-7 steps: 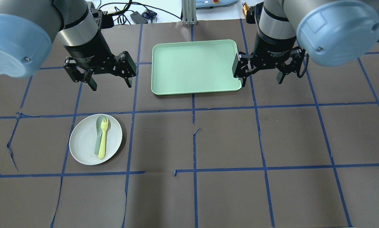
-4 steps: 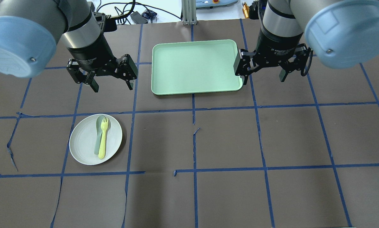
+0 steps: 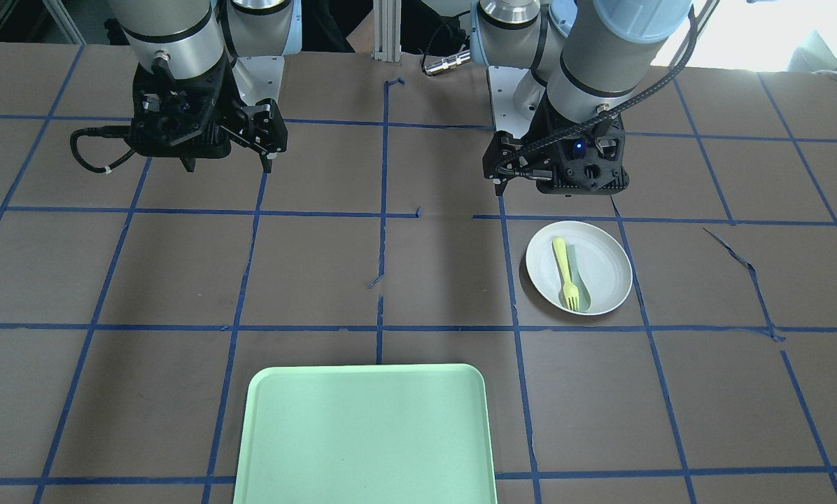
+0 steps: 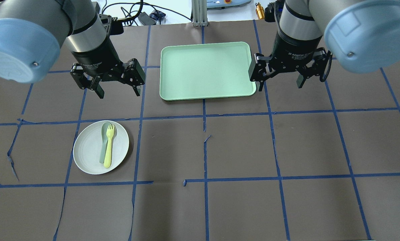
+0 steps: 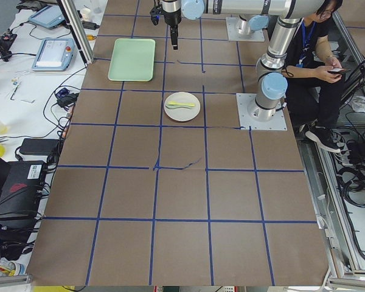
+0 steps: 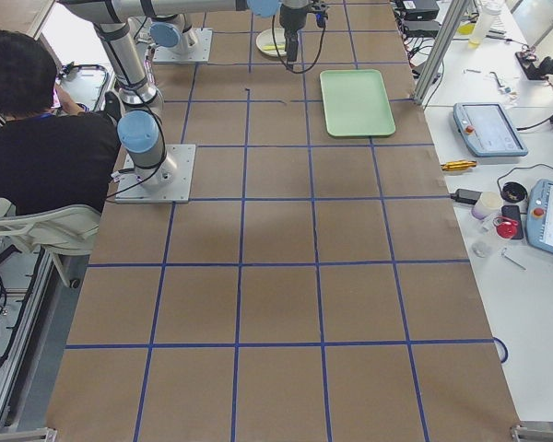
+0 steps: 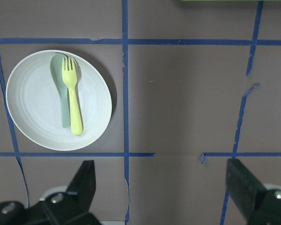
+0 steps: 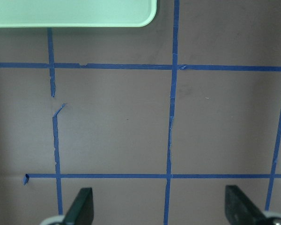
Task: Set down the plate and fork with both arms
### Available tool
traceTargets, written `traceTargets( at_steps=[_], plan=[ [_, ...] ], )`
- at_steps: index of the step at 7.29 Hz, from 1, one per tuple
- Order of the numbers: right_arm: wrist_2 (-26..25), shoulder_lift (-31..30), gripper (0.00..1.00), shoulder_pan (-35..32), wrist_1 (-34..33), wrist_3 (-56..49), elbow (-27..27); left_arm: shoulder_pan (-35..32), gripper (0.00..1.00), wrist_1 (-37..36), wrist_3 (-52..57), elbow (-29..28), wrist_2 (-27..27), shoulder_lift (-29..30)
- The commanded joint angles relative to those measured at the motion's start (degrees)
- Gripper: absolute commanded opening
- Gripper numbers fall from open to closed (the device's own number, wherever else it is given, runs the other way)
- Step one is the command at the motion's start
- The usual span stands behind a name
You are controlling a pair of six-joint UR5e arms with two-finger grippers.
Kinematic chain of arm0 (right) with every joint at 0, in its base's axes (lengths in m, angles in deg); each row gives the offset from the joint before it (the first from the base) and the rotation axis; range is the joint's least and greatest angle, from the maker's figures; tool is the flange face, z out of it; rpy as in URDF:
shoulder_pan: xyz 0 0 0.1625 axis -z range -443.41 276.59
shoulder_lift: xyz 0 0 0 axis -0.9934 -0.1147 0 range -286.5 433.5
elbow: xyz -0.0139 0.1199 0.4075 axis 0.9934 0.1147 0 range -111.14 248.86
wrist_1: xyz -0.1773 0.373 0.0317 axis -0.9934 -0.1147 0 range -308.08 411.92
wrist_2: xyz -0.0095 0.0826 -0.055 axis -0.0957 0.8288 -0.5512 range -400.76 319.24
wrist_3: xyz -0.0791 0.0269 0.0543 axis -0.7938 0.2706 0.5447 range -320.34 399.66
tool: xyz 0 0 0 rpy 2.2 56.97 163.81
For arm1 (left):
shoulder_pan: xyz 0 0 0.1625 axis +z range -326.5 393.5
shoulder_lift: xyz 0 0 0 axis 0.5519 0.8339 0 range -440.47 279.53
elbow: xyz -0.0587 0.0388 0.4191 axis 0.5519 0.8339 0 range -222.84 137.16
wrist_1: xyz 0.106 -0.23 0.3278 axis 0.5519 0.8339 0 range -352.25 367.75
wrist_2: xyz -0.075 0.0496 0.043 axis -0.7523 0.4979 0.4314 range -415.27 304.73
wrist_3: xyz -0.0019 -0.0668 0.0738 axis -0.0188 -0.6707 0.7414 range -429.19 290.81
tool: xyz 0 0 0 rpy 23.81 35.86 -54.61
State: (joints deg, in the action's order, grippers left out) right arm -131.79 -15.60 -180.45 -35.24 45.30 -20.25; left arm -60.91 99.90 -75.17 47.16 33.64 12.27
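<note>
Your left gripper point(image 4: 118, 93), spread wide, is nearer; plate point(image 4: 88, 150) lies from it back toward robot; fork point(image 4: 109, 147) on plate runs front-to-back; right gripper point(image 4: 280, 86), wide too, well apart.

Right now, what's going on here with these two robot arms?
Nothing is being handled yet. The left gripper and right gripper hang open and empty above the table. The white plate sits on the table near the left gripper, with the yellow fork and a spoon lying on it. The green tray lies apart, holding neither.
</note>
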Motion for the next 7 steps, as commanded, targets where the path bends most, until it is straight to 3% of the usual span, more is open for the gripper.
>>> traceTargets(
  at_steps=[1,7],
  plan=[
    [-0.02,0.06,1.0,0.27,-0.12,-0.28,-0.01,0.19,1.0,0.05,0.0,-0.09,0.04,-0.27],
    [-0.02,-0.11,1.0,2.47,0.32,-0.36,-0.01,0.1,1.0,0.05,-0.09,0.17,-0.23,0.77]
  ],
)
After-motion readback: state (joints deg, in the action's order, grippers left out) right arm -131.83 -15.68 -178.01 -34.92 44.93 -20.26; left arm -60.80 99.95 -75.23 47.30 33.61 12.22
